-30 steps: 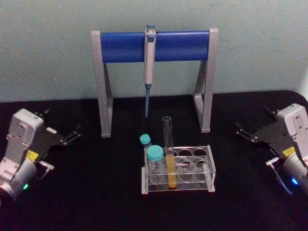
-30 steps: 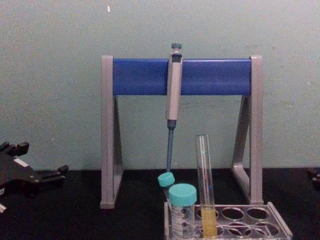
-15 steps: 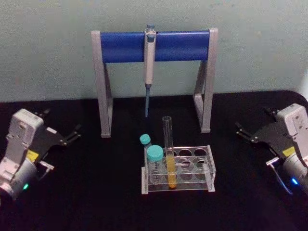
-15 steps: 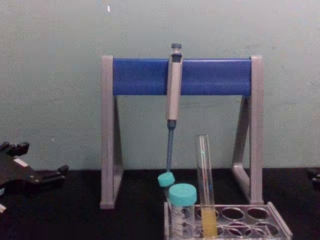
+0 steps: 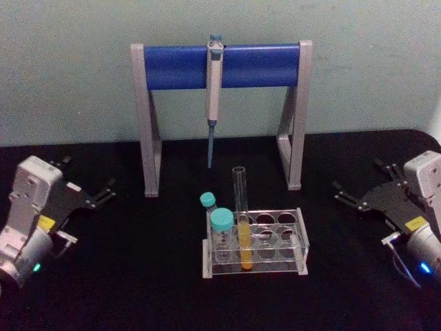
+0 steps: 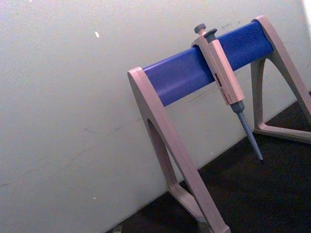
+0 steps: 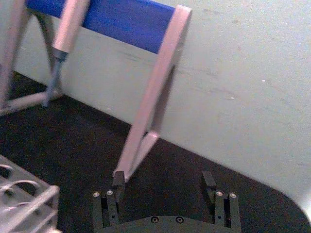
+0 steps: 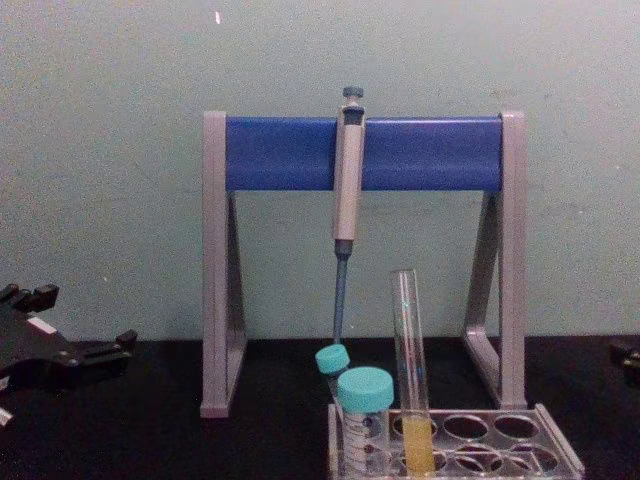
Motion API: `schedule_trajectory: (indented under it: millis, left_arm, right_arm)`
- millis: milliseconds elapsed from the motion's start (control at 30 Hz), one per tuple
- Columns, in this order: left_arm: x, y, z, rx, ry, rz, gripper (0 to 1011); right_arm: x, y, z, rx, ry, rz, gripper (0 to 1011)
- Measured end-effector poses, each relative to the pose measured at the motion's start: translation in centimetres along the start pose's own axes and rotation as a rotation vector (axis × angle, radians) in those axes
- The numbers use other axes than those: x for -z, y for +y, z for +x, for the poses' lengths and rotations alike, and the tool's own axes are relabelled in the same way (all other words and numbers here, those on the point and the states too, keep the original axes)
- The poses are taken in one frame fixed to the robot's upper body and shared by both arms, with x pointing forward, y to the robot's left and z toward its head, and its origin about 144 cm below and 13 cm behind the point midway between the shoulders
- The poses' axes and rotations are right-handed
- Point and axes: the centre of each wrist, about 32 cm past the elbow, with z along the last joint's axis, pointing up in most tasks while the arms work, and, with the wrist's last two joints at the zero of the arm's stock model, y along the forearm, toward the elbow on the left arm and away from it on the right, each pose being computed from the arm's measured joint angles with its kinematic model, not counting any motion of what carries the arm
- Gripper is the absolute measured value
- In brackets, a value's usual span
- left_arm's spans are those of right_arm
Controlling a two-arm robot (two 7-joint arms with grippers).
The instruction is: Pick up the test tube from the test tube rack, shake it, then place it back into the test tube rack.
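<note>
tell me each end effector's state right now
Left end effector: open, empty, well left of the test tube rack.
Right end effector: open, empty, well right of it.

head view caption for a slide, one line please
Test tube stands in the test tube rack; left gripper and right gripper flank it, jaws open, pipette stand behind.

There is one tall test tube (image 5: 240, 196), two short teal-capped tubes (image 5: 222, 222), one clear test tube rack (image 5: 284, 256), one pipette (image 5: 214, 83), one pipette stand (image 5: 258, 65), and two grippers, the left gripper (image 5: 88, 176) and the right gripper (image 5: 358, 176).
</note>
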Motion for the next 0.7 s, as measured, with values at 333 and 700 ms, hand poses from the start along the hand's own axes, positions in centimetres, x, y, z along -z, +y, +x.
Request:
schedule_trajectory:
  millis: [333, 700]
  left_arm:
    - [0.0, 0.0, 0.0, 0.000, 0.000, 0.000, 1001]
    - [0.0, 0.0, 0.0, 0.000, 0.000, 0.000, 1001]
  right_arm:
    - [-1.0, -1.4, -1.1, -0.150, 0.158, 0.003, 1000]
    - [-2.5, -1.2, -3.0, -0.343, 0.277, 0.014, 1000]
